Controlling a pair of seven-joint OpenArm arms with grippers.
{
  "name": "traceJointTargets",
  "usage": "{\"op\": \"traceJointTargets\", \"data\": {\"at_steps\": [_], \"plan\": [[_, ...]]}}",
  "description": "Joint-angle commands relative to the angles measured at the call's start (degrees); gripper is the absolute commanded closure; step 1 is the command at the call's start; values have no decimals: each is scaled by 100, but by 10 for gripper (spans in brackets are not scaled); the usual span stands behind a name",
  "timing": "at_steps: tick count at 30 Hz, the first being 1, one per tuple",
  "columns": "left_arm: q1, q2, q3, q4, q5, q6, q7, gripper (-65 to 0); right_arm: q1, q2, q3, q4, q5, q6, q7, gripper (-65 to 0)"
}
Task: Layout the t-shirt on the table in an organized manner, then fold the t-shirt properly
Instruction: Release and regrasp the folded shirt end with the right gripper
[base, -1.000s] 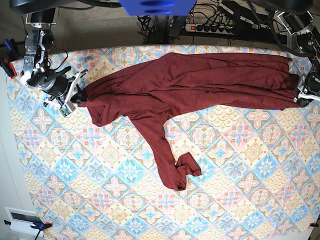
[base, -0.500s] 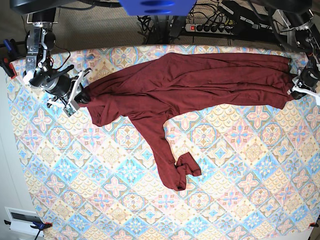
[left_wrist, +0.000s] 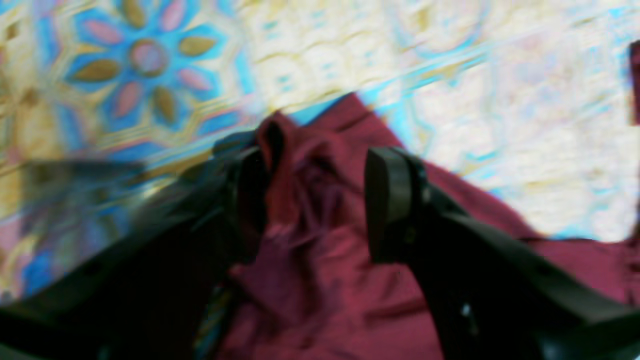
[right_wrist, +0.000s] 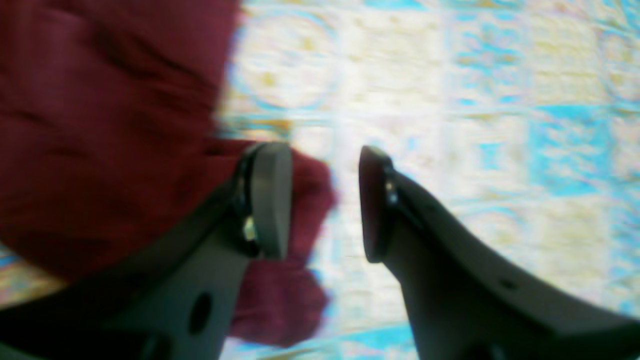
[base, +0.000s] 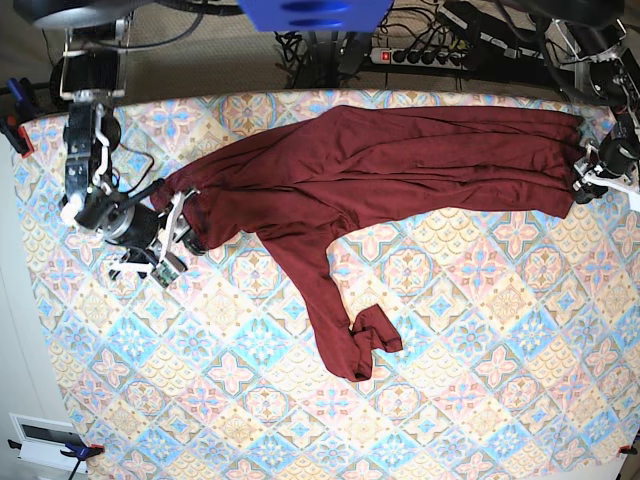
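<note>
- Base view: the table (base: 480, 400), under its pastel tile cloth, fills nearly the whole picture.
- The t-shirt (base: 400, 165) is stretched in a long band across the twelve o'clock part, from nine to three, with one sleeve trailing down to a twisted knot near six o'clock of the picture's centre.
- The right gripper (base: 175, 240), at nine o'clock, has its jaws wide; in its wrist view one finger (right_wrist: 267, 200) overlaps the shirt's corner while bare table shows in the gap, so nothing looks clamped.
- The left gripper (base: 590, 180), at three o'clock, also stands spread; in its wrist view cloth bunches loosely between the fingers (left_wrist: 390, 200), touching the other one but not pinched.
- Both arms reach down steeply from the far edge, wrists well above the table.
- The step in hand seems to be letting go after a sideways stretch.
- To do it well, I judge, lift straight up so no fold is dragged.
- Then the knotted sleeve and the ridges along the body need spreading flat before any fold.
</note>
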Motion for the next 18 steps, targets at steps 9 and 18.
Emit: {"op": "traceJointTargets", "data": {"at_steps": [9,18], "plan": [[-39,-157,-62,99,-330,-18,-86,-304,738,-197,-199,-1503,-368,-14,527,-220],[-162,-157,-62,99,-330,-18,-77,-304,729,-197,-199,-2329,-377,-14,676,-218]]}}
